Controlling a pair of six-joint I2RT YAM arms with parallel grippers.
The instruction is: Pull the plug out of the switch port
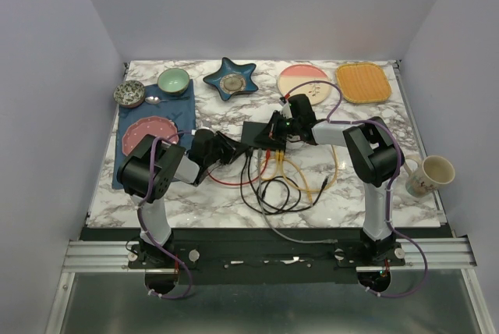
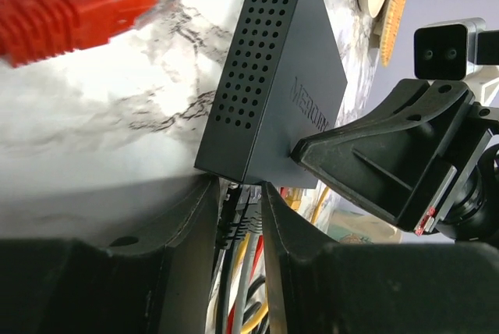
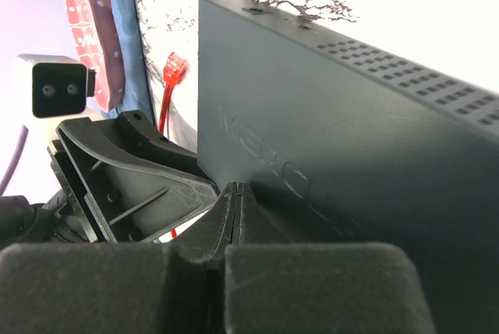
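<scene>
The switch (image 1: pixel 256 133) is a flat black box lying mid-table, with vent holes along its side (image 2: pixel 273 76). In the left wrist view my left gripper (image 2: pixel 238 209) is shut on a black ribbed plug (image 2: pixel 232 211) right at the switch's socket edge, and grey, yellow and red cables run down between the fingers. Whether the plug sits in the port is hidden. My right gripper (image 3: pixel 238 193) is shut, empty, with its tips pressed on the switch's top face (image 3: pixel 327 115). A loose red plug (image 2: pixel 78 10) lies on the marble beside the switch.
Several looped cables (image 1: pixel 288 182) lie in front of the switch. Along the back stand a green bowl (image 1: pixel 173 81), a blue star dish (image 1: pixel 231 78), a round plate (image 1: pixel 303 80) and an orange mat (image 1: pixel 363 82). A pink plate (image 1: pixel 148 133) lies left, a mug (image 1: pixel 429 175) right.
</scene>
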